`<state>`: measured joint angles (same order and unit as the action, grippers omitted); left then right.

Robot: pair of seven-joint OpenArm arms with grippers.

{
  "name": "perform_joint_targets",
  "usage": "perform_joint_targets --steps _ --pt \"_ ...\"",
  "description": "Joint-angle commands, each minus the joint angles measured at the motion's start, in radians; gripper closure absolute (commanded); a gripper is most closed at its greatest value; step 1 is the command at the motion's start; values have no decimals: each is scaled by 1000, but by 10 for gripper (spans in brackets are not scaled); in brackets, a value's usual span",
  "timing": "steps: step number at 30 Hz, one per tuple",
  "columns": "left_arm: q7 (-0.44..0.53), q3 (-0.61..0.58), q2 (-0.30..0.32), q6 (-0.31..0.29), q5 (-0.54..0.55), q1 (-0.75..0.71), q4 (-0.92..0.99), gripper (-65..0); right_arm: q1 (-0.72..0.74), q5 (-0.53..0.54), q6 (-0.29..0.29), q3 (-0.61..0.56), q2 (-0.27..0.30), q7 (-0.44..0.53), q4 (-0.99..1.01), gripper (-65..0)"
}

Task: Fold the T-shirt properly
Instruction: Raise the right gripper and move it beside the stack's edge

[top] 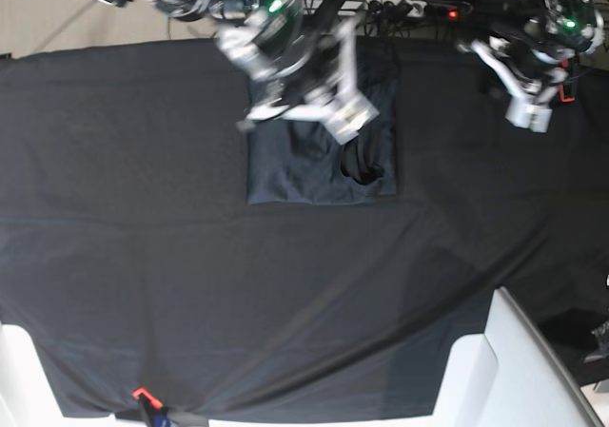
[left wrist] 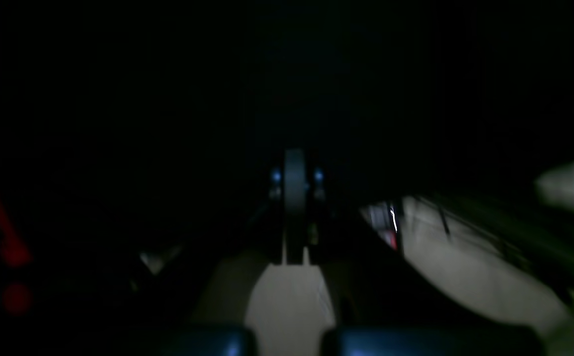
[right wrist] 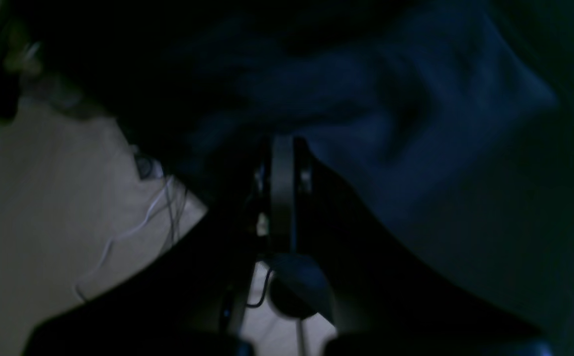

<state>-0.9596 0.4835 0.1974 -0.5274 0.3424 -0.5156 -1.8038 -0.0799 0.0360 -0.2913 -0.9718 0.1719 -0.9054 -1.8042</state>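
T-shirt (top: 319,165), base view: a dark charcoal rectangle, already folded compact, lying flat on the black cloth (top: 143,256) that covers the worktop, toward the far edge and about midway across. The right gripper (top: 347,118) hangs over the shirt's upper part, jaws pressed together, holding nothing visible. The left gripper (top: 528,113) hangs well apart over bare cloth near the far right edge, jaws likewise pressed together. A power strip and cables (top: 419,9) lie beyond the far edge; white panels (top: 514,370) stand at the near right corner; a red clip (top: 143,394) sits at the near edge. Wide open cloth surrounds the shirt on the left, right and near sides.

Left wrist view: very dark and blurred; the closed left gripper (left wrist: 294,198) points over black cloth, pale floor (left wrist: 465,262) beyond.

Right wrist view: dim; the closed right gripper (right wrist: 282,188) hangs well above wrinkled bluish T-shirt fabric (right wrist: 415,123); pale floor (right wrist: 44,198) with thin cables lies at left.
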Motion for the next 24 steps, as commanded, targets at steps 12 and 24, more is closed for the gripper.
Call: perform_joint_targets --steps 12,24 --pt "-322 -38 -71 -3 1 39 -147 0 -126 6 442 627 -76 10 2 -9" --pt "-316 -29 -20 2 573 31 -126 -244 -140 6 515 724 -108 88 264 -3"
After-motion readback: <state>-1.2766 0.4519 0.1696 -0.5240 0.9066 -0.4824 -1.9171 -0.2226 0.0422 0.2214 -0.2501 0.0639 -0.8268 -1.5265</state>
